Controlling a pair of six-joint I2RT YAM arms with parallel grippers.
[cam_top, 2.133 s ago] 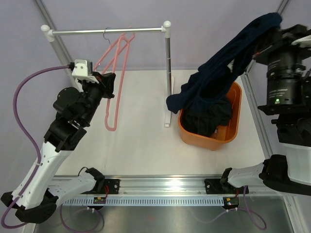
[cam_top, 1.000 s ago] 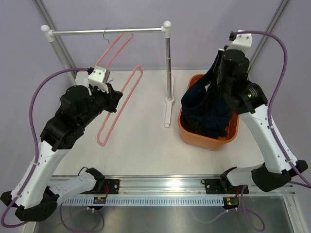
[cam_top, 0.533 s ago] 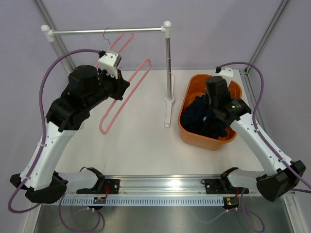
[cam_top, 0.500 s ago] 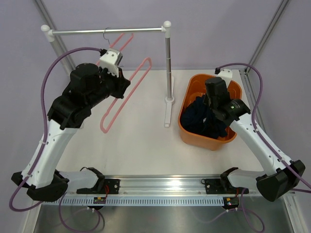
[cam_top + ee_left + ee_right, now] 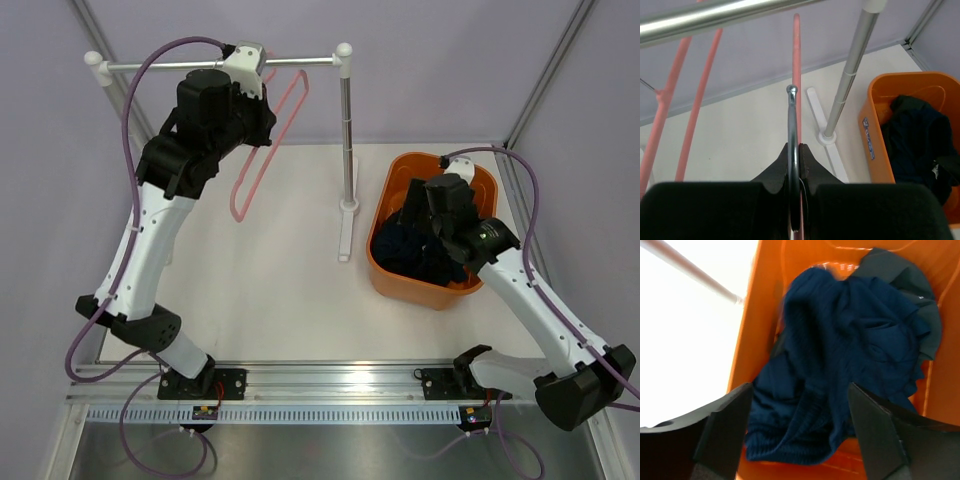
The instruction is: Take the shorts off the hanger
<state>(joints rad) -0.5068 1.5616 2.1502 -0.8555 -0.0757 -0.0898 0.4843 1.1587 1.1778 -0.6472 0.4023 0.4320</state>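
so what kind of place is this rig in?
Probably a robot lab test cell, not a home: plain booth walls, a small clothes rail, a pink hanger, an orange basket of shorts.

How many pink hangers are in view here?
2. One hanger is gripped by its hook in the left fingers near the rail; the other hanger hangs beside it.

The shorts (image 5: 840,355) are matt ribbed cloth, the basket (image 5: 765,295) glossy plastic, the rail (image 5: 715,15) polished metal.

Shorts (image 5: 420,255) in basket (image 5: 400,289), right of rack (image 5: 345,140)
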